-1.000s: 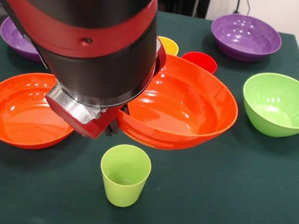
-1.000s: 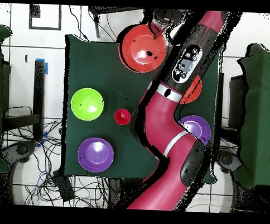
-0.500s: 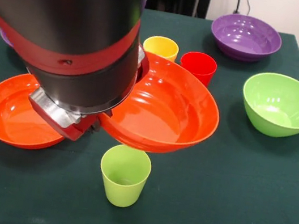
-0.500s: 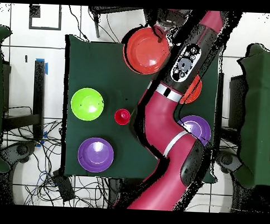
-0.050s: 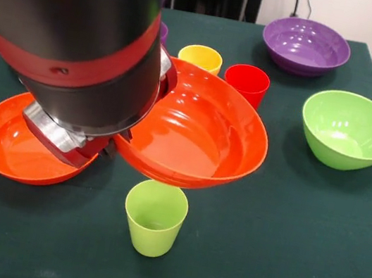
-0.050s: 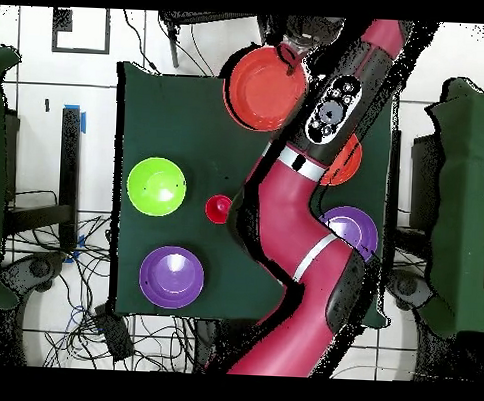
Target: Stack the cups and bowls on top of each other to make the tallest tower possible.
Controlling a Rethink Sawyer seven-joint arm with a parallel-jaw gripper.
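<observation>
I see the orange bowl [image 5: 198, 130] held aloft, tilted, its mouth facing up and away from the hand [image 5: 109, 148], its lower rim hanging just above the light green cup [image 5: 154, 217]. The hand sits at the bowl's edge under the bulky arm [image 5: 75, 35], and its fingers must be closed on the rim, since the bowl is held up in the air. The cup stands upright on the green cloth counter [image 5: 281, 255], mouth up. A second glossy orange bowl [image 5: 14, 142] lies partly hidden beneath the hand. Beyond the held bowl, a yellow cup [image 5: 200, 57] shows only its top, and a red cup [image 5: 247, 80] most of its side too.
</observation>
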